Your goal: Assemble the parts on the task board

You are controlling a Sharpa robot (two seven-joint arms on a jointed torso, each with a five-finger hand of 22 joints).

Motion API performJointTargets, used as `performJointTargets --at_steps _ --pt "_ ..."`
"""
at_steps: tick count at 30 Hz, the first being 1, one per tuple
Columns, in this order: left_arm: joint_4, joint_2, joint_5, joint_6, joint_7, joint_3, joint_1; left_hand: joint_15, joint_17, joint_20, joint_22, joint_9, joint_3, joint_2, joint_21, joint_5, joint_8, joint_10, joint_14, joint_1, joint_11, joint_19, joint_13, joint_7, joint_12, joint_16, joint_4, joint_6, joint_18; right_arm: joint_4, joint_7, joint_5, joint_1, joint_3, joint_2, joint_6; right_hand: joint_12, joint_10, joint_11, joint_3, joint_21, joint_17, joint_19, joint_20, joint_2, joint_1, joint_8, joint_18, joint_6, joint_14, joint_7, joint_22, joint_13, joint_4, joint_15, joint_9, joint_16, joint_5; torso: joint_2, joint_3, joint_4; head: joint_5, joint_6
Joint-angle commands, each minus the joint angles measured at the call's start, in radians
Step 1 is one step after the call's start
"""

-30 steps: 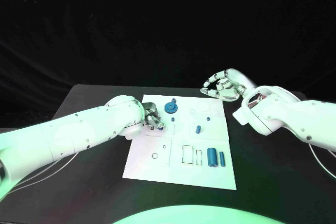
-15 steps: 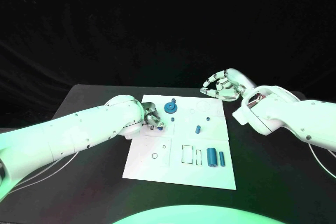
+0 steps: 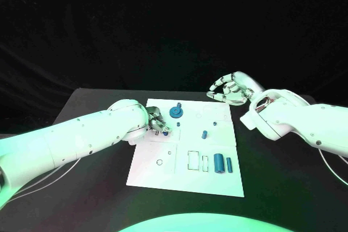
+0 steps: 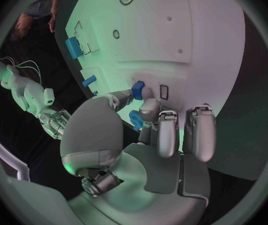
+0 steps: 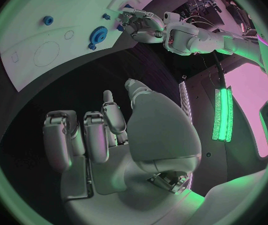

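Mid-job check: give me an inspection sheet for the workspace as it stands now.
Surface: black table, bare around the board.
Job's things: white task board; blue gear standing on it; two blue cylinders lying on it.
Clutter: nothing seen.
Hands: left hand pinches a small blue part over the board; right hand curled, holding nothing, off the board.
Cables: thin wires under left arm.
Surroundings: black backdrop.

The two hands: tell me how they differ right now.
The left hand is just above the white board, its fingers pinching a small blue part; the right hand holds nothing. The left hand sits over the board's left side, while the right hand hangs past the board's far right corner, over the black table, fingers curled in. Both are silver on white arms.
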Motion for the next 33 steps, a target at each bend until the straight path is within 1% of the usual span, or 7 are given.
performJointTargets --at_steps 1,3,10,19,26,33 --pt "0.001 0.006 0.018 0.039 -0.01 -0.009 -0.013 -0.008 0.263 -0.003 0.116 0.0 -0.01 0.002 0.007 -0.005 -0.006 0.002 0.107 -0.007 -0.009 0.008 0.0 0.007 0.003 0.004 0.002 0.003 -0.01 0.001 0.006 -0.011 -0.001 0.0 0.0 0.007 -0.005 -0.003 -0.006 0.006 -0.005 0.138 0.054 -0.009 0.001 -0.013 0.004 0.006 0.004 0.075 -0.004 0.211 0.0 0.001 -0.008 0.001 -0.006 0.003 0.0 0.0004 0.0021 0.0 -0.001" --pt "0.0 0.005 0.018 0.039 -0.01 -0.009 -0.013 -0.008 0.263 -0.003 0.116 0.0 -0.012 0.002 0.007 -0.005 -0.006 0.002 0.107 -0.007 -0.009 0.009 0.0 0.007 0.003 0.004 0.003 0.003 -0.01 0.001 0.006 -0.011 -0.001 0.0 0.0 0.007 -0.005 -0.003 -0.006 0.006 -0.005 0.138 0.054 -0.009 0.001 -0.013 0.004 0.006 0.004 0.075 -0.004 0.211 0.0 0.001 -0.008 0.001 -0.006 0.003 0.001 0.0012 0.0017 0.001 -0.001" --pt "-0.002 0.003 0.018 0.041 -0.011 -0.009 -0.013 -0.008 0.263 -0.004 0.12 0.001 -0.031 0.002 0.008 -0.005 -0.005 0.004 0.107 -0.007 -0.009 0.012 0.003 0.007 0.006 0.004 0.013 0.004 -0.011 0.0 0.006 -0.011 -0.001 0.0 0.0 0.007 -0.006 -0.004 -0.006 0.005 -0.005 0.138 0.054 -0.009 0.001 -0.017 0.005 0.007 0.004 0.075 -0.004 0.211 -0.002 0.002 -0.008 0.001 -0.006 0.003 0.0 0.0013 -0.0003 0.002 -0.001" --pt "-0.006 0.002 0.018 0.047 -0.013 -0.009 -0.013 -0.01 0.263 -0.005 0.127 0.004 -0.071 -0.002 0.011 -0.004 -0.003 0.008 0.107 -0.002 -0.011 0.017 0.008 0.005 0.012 0.004 0.031 0.008 -0.012 0.001 0.006 -0.011 -0.001 0.0 -0.002 0.006 -0.006 -0.004 -0.006 0.005 -0.006 0.138 0.054 -0.009 0.002 -0.021 0.005 0.007 0.003 0.075 -0.004 0.21 -0.002 0.002 -0.008 0.0 -0.006 0.003 0.0 0.0022 0.0003 0.0 -0.001" --pt "-0.006 0.002 0.018 0.049 -0.013 -0.009 -0.013 -0.01 0.263 -0.006 0.131 0.006 -0.115 -0.002 0.012 -0.003 -0.002 0.01 0.107 -0.003 -0.011 0.02 0.01 0.004 0.015 0.004 0.05 0.011 -0.013 0.001 0.005 -0.011 -0.001 0.0 -0.003 0.004 -0.007 -0.005 -0.006 0.003 -0.006 0.137 0.054 -0.009 0.001 -0.03 0.006 0.007 0.001 0.075 -0.004 0.21 -0.003 0.002 -0.008 0.0 -0.007 -0.001 0.001 0.0018 0.0 0.001 -0.001" --pt "-0.006 0.002 0.018 0.05 -0.014 -0.009 -0.013 -0.01 0.263 -0.006 0.132 0.007 -0.142 0.0 0.012 -0.003 -0.002 0.011 0.107 -0.009 -0.011 0.021 0.011 0.004 0.017 0.004 0.052 0.012 -0.014 0.002 0.004 -0.011 -0.001 0.0 -0.004 0.003 -0.008 -0.006 -0.006 0.001 -0.007 0.136 0.053 -0.009 0.0 -0.033 0.006 0.007 0.001 0.075 -0.004 0.21 -0.004 0.001 -0.008 0.0 -0.007 -0.004 0.001 0.0015 0.0004 0.001 -0.001"
